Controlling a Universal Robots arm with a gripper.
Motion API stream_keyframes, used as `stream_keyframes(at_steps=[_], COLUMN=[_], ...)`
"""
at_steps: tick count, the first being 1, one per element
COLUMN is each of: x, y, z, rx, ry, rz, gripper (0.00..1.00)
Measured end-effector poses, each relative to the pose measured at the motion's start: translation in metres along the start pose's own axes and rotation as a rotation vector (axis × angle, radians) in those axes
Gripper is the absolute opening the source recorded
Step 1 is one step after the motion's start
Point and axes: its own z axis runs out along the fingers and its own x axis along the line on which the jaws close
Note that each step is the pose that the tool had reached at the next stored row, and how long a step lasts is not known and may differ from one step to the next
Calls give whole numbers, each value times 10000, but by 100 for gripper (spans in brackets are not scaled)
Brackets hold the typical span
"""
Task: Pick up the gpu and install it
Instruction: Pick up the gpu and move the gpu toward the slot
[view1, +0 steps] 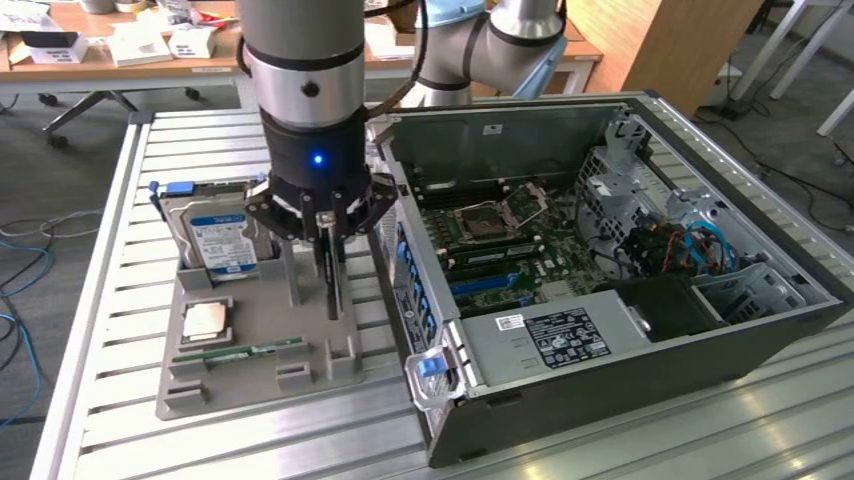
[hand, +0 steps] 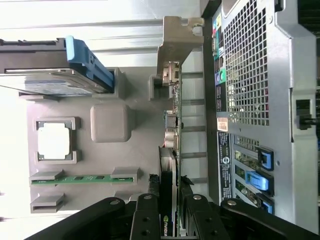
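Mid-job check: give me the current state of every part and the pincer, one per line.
pincer: closed on the gpu's upper edge.
gpu: held upright above the grey tray, not installed.
hard drive: standing in its tray slot.
CPU: flat in its tray recess.
RAM stick: lying in its tray holder.
computer case: side open, motherboard exposed.

Hanging vertical, wrist stacked directly above tool (view1: 327, 232), pointing straight down. Clamping gpu (hand: 172, 120) between fingers (hand: 146, 215), one against each face, closed partway.
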Motion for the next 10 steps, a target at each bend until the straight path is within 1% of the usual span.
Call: stream_keyframes(at_steps=[10], x=[-10], y=[17], z=[-453], rx=[10], ry=[-1], rz=[-7], gripper=[26])
